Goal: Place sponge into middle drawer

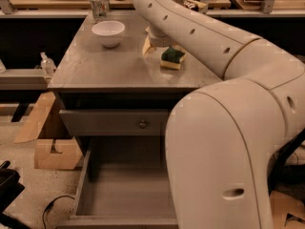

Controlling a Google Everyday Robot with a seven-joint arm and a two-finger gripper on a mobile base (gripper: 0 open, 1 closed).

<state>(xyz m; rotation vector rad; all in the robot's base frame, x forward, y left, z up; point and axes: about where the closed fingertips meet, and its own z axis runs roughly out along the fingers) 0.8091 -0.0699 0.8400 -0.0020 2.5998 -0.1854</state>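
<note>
The sponge (172, 57), dark green on top of pale yellow foam, is on the grey table top, right of centre. My gripper (160, 45) is right over and behind it at the end of my white arm, touching or nearly touching it; the arm hides part of the gripper. The middle drawer (84, 181) is pulled open below the table, a grey box with a bare flat floor. My arm's bulk covers its right part.
A white bowl (108, 33) and a soda can (97, 5) stand at the table's back left. A closed drawer front with a brass knob (142, 124) sits above the open drawer. Cardboard pieces (53, 151), a small bottle (47, 64) and a cable (51, 207) are at the left.
</note>
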